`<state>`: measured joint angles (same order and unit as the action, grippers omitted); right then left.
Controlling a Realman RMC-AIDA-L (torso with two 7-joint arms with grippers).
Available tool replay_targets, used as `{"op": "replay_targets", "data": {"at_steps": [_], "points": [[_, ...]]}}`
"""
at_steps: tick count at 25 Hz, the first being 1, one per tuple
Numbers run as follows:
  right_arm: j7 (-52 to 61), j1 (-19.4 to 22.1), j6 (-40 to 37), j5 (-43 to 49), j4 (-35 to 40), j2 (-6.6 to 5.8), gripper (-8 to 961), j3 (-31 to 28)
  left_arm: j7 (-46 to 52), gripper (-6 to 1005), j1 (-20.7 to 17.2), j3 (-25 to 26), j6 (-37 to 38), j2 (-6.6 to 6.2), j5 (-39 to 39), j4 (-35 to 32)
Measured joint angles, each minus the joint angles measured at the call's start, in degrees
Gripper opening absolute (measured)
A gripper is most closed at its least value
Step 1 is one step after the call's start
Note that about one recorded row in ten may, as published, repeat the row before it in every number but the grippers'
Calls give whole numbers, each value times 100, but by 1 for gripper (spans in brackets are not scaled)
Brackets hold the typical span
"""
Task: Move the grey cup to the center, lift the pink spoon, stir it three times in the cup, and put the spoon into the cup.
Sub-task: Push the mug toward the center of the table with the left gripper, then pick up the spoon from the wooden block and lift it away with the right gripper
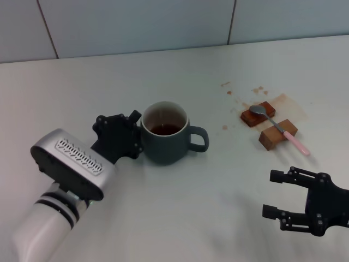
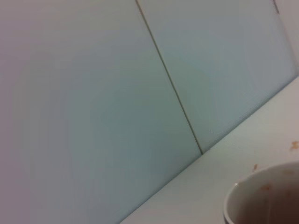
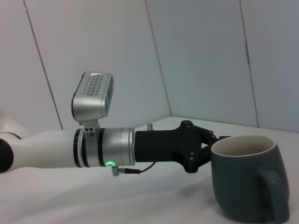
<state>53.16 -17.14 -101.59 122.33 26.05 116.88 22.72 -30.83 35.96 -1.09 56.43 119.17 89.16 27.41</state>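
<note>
The grey cup [image 1: 166, 143] stands upright near the middle of the table with brown liquid inside and its handle pointing towards my right. It also shows in the right wrist view [image 3: 245, 179], and its rim shows in the left wrist view [image 2: 261, 196]. My left gripper [image 1: 136, 135] is shut, with its fingers against the cup's left side. The pink spoon [image 1: 283, 130] lies across two brown wooden blocks at the right. My right gripper [image 1: 271, 194] is open and empty, near the table's front right, well short of the spoon.
The two wooden blocks [image 1: 257, 114] [image 1: 277, 135] sit on brown spill stains [image 1: 289, 103]. A tiled wall [image 1: 163, 22] rises behind the table's far edge. My left arm [image 1: 71, 169] reaches in from the front left.
</note>
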Motion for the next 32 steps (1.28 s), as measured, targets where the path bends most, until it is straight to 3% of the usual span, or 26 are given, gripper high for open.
{"op": "replay_targets", "data": {"at_steps": [6,8,14,19,22,25,29,30,32], "points": [[0,13,-27,1,-4,0,807,-2,410,-1,-103,378,38,-26,87,35],[0,16,-31,1,-6,0,807,-9,1174,-1,-219,386,218,-71,497,-320],[0,-2,-45,2,-33,0,806,-20,4287,-1,-620,338,1615,-91,2497,-2390],[20,-6,-75,-5,-62,0,808,-37,6026,-2,-895,-19,2947,-137,3359,-3892],[27,15,-85,-8,-85,0,808,-111,6786,-2,-1123,-417,3708,-269,3433,-4479],[31,29,-95,-14,-88,0,808,-213,7152,-1,-1237,-676,3970,-462,3435,-4581],[46,39,-99,-21,-91,4,807,-295,7152,-1,-1237,-676,3970,-462,3435,-4581],[47,47,-99,-21,-92,5,807,-324,7505,-1,-1301,-1088,4214,-638,3446,-4597],[59,73,-102,-23,-99,6,807,-387,7670,19,-1306,-1248,4236,-677,3447,-4607]]}}
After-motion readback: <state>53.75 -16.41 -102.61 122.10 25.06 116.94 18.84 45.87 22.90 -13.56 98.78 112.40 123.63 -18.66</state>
